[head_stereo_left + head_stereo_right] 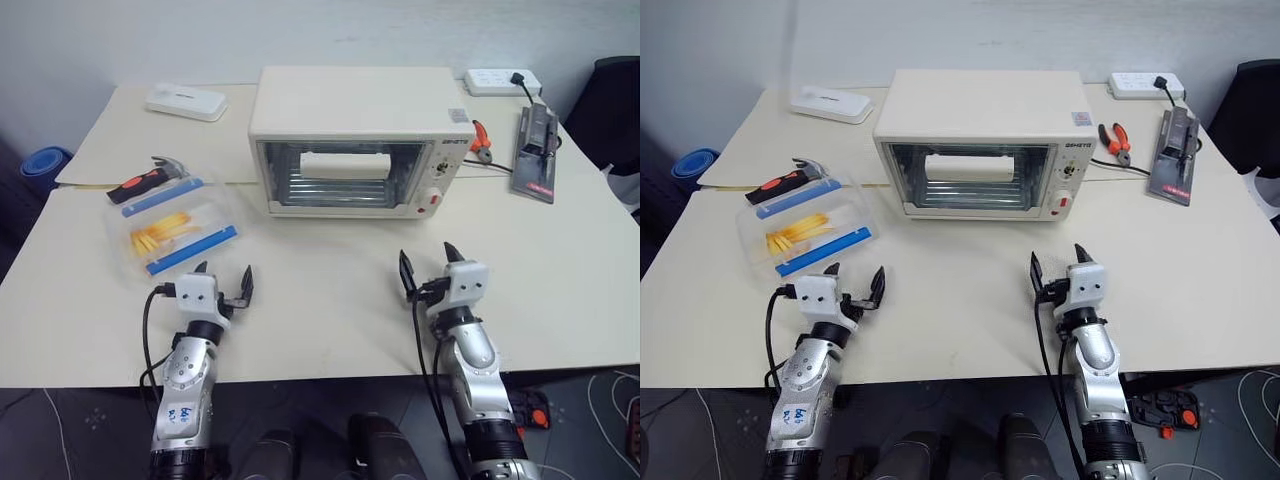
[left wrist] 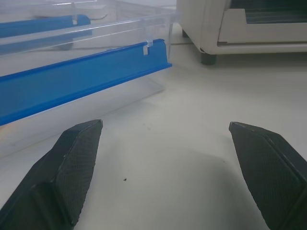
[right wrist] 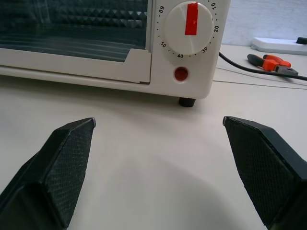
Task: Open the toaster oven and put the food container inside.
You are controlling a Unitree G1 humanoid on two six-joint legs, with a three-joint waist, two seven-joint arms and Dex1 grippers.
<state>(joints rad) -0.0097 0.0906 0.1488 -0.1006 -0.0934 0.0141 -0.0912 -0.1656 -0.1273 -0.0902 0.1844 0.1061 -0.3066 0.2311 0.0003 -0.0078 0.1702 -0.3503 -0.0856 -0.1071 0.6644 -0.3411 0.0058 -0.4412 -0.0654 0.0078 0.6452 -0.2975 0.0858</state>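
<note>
The cream-white toaster oven [image 1: 350, 140] stands at the middle back of the table, its glass door shut and the wide white handle [image 1: 345, 165] across it. The clear food container [image 1: 177, 228] with two blue clip strips and yellow food strips lies on the table to the oven's left. My left gripper [image 1: 224, 276] hovers open just in front of the container's near corner, nothing between its fingers. My right gripper [image 1: 430, 262] is open and empty in front of the oven's right end, facing its knob [image 3: 188, 28] and red button [image 3: 181, 74].
A hammer with a red and black handle [image 1: 148, 180] lies behind the container. A white flat device [image 1: 186, 101] sits at the back left. Pliers [image 1: 481, 140], a power strip [image 1: 502, 81] and a black tool [image 1: 536, 150] lie to the oven's right.
</note>
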